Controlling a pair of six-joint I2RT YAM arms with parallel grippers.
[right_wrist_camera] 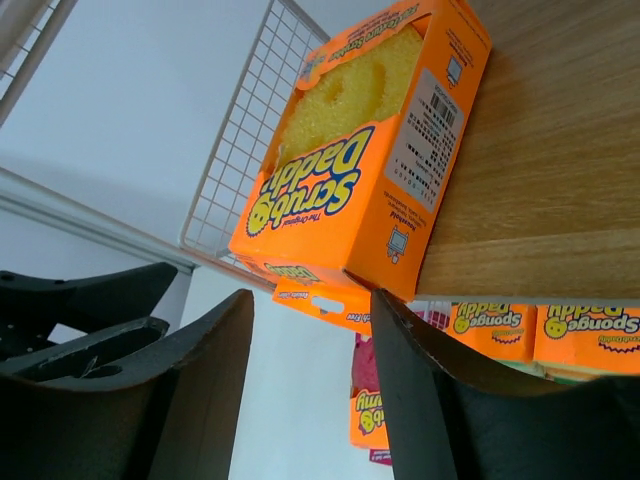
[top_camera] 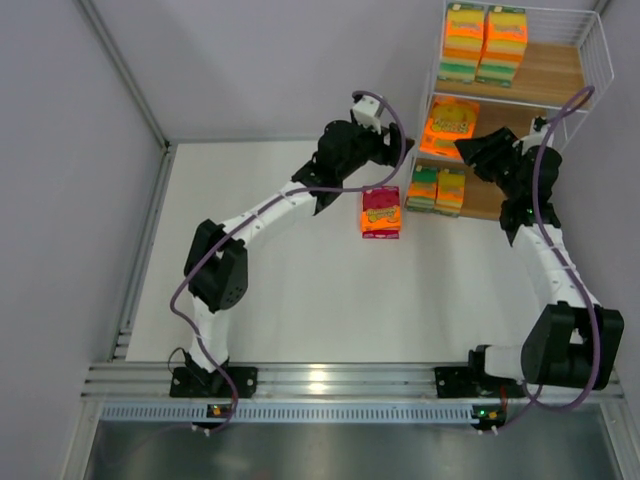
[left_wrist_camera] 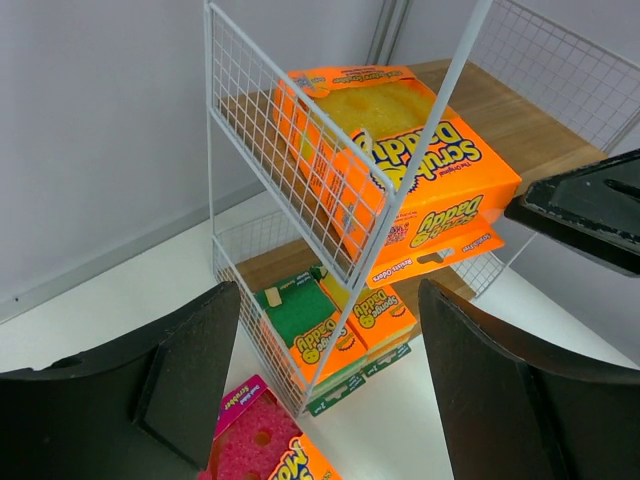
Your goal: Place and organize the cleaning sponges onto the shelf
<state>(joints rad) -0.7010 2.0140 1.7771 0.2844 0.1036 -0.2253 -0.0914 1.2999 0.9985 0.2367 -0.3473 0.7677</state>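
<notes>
Magenta-topped pack [left_wrist_camera: 250, 445] below spread left pincer [left_wrist_camera: 328, 298], apart.

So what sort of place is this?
Probably a lab test cell: plain grey partition walls, a white table with an aluminium rail carrying the arm bases, and one wire shelf of sponge packs.

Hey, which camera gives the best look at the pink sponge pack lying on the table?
The top external view: the pink sponge pack shows whole there, beside the shelf. The left wrist view catches only its corner at the bottom edge. The right wrist view shows a strip of it below the shelf.
</notes>
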